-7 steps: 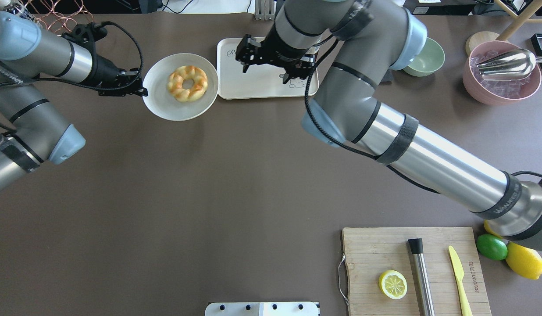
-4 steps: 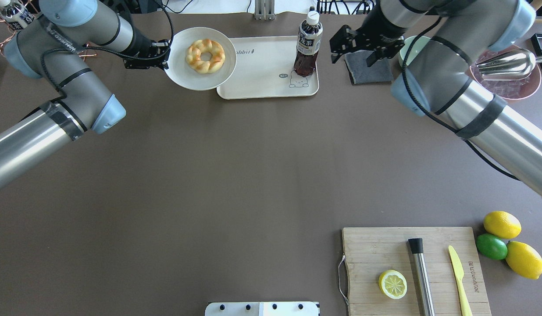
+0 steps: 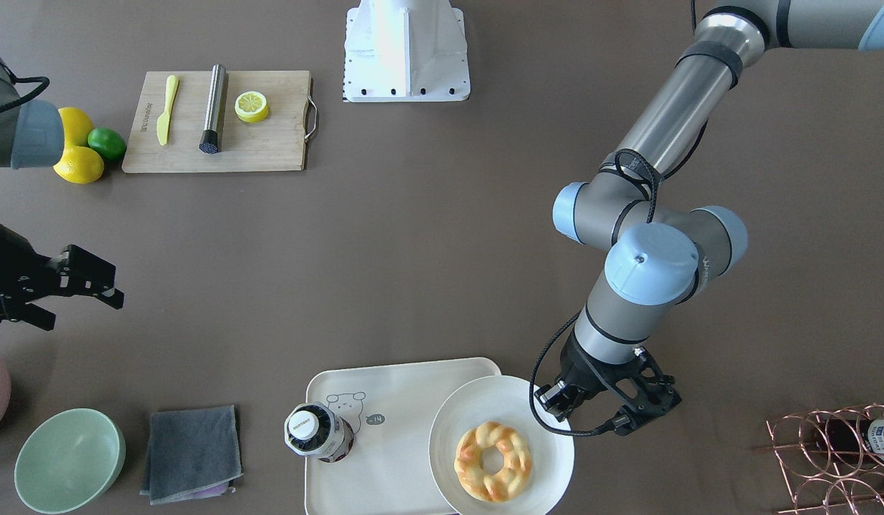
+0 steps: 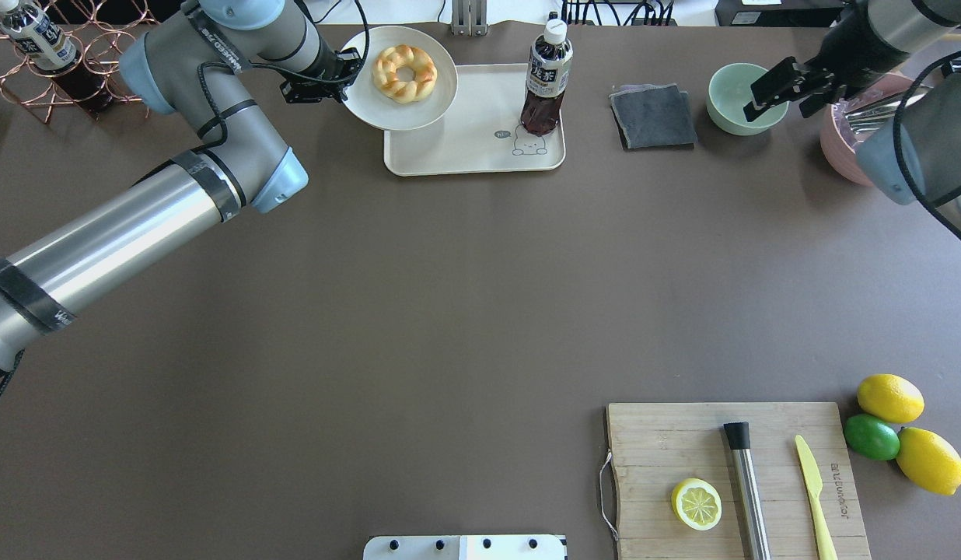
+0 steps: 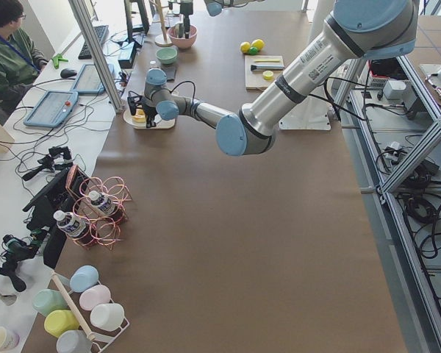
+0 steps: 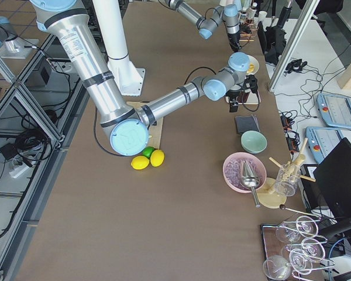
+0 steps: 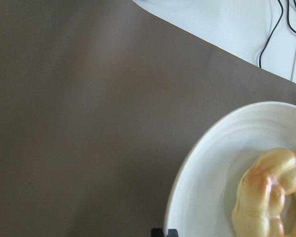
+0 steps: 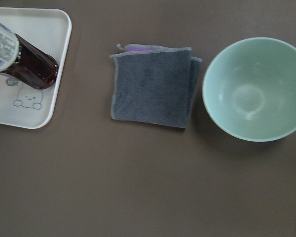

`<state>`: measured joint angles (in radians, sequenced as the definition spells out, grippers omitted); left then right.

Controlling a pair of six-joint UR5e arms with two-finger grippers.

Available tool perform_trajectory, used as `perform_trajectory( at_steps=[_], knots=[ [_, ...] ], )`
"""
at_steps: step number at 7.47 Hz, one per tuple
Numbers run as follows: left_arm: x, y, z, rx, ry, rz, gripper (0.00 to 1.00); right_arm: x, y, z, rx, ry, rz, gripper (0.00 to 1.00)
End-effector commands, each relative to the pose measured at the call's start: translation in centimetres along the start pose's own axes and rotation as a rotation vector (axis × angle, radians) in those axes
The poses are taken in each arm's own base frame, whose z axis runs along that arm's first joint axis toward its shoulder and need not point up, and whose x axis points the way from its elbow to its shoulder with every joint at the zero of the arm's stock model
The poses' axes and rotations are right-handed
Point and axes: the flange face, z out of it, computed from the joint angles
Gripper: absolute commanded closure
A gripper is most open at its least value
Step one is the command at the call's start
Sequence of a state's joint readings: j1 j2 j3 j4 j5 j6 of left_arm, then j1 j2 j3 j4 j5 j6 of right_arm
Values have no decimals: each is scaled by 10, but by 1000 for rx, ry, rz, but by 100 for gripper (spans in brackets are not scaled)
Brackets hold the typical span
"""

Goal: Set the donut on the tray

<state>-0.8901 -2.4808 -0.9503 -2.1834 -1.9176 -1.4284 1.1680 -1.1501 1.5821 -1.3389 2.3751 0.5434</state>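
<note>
The donut (image 4: 404, 72), a braided golden ring with orange-brown patches, lies on a round white plate (image 4: 372, 105). My left gripper (image 4: 345, 78) is shut on the plate's left rim. The plate overlaps the far left corner of the cream tray (image 4: 465, 144), which carries a bear drawing. In the front-facing view the donut (image 3: 493, 460) sits on the plate (image 3: 485, 400), held by the left gripper (image 3: 554, 405) over the tray (image 3: 392, 386). The left wrist view shows the donut (image 7: 269, 197) and plate (image 7: 197, 168). My right gripper (image 4: 776, 109) is open and empty by the green bowl.
A dark tea bottle (image 4: 544, 78) stands on the tray's right side. A grey cloth (image 4: 653, 117), green bowl (image 4: 733, 109) and pink bowl (image 4: 838, 148) lie to the right. A copper bottle rack (image 4: 53, 70) stands far left. A cutting board (image 4: 683, 443) with lemon half, tool and knife is near right.
My left arm has carried the plate with the donut farther and rightward until it overlaps the tray's corner. My right gripper has left the bottle on the tray and drawn away right to the green bowl.
</note>
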Motion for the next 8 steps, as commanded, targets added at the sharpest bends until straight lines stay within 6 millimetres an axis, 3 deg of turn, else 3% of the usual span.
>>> perform_trajectory(
  at_steps=[1, 2, 3, 5, 6, 7, 8],
  knots=[
    [35, 41, 21, 38, -9, -34, 100, 115, 44, -15, -17, 67, -79, 0],
    [57, 60, 19, 48, 10, -49, 100, 147, 60, -21, -22, 84, -102, 0],
    [65, 75, 22, 59, 14, -57, 100, 174, 74, -29, -21, 98, -113, 0],
    [73, 81, 18, 58, 28, -55, 95, 198, 90, -35, -21, 119, -116, 0],
    [72, 76, 15, 72, 31, -7, 3, 205, 96, -33, -29, 128, -119, 0],
    [56, 66, 11, 85, 28, 33, 2, 211, 101, -31, -35, 132, -127, 0],
    [17, 56, -11, 85, 54, 99, 1, 213, 102, -30, -38, 134, -131, 0]
  ],
)
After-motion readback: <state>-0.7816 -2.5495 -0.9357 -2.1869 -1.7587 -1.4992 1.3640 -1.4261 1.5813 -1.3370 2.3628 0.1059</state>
